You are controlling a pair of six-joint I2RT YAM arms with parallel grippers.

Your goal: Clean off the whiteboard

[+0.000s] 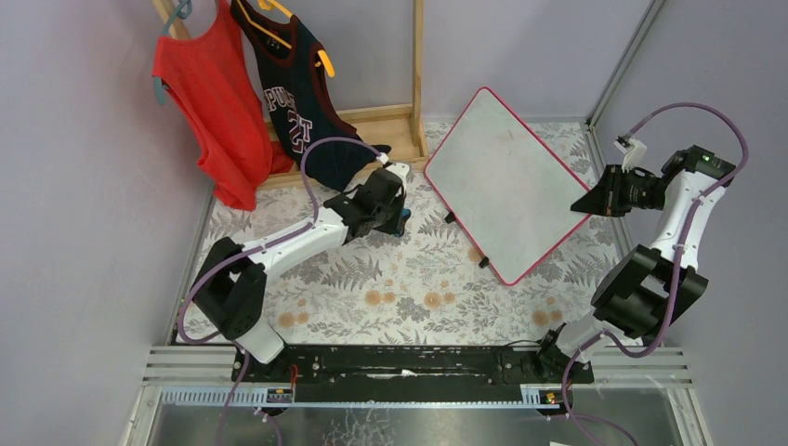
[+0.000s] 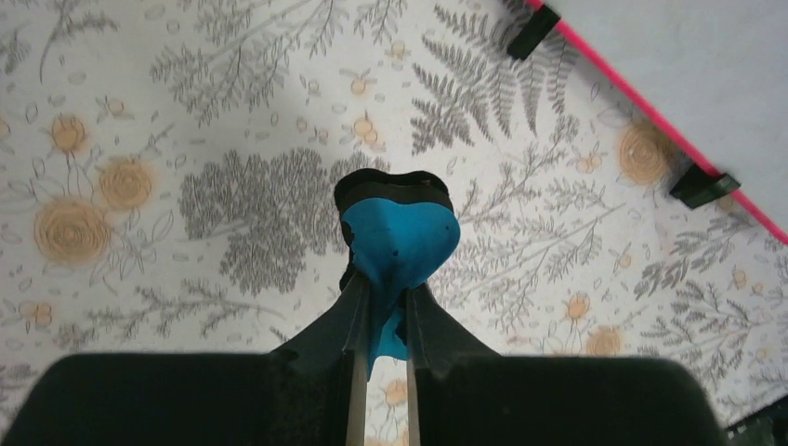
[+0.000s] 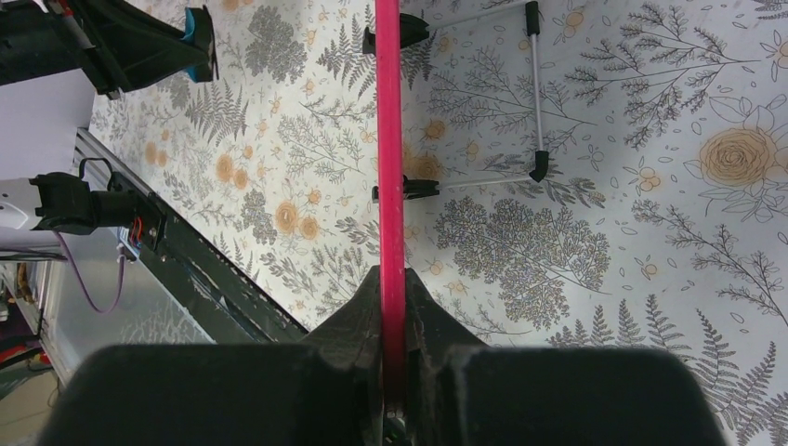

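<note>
Seen from above, far to the left of the board, a red mesh sleeveless jersey and a dark navy sleeveless jersey hung on a light wooden rack.

Nearer the board, just off its left corner, the left pincer was low over the floral-patterned desk. The left wrist view showed this pincer clamped on a small blue foam eraser, which bulged out past the fingertips. The eraser was apart from the board, whose pink edge crossed the top right of that view.

The large white rectangular whiteboard with its thin pink-red frame lay at the middle right of the desk, turned like a diamond, its surface faintly smudged grey. Two small black feet showed along its lower left edge. The board did not rest flat on the desk.

At the board's right corner, the right pincer was closed on the frame. In the right wrist view the pincer gripped the pink edge, seen side-on, and a thin metal wire stand showed to the right of that edge.
</note>
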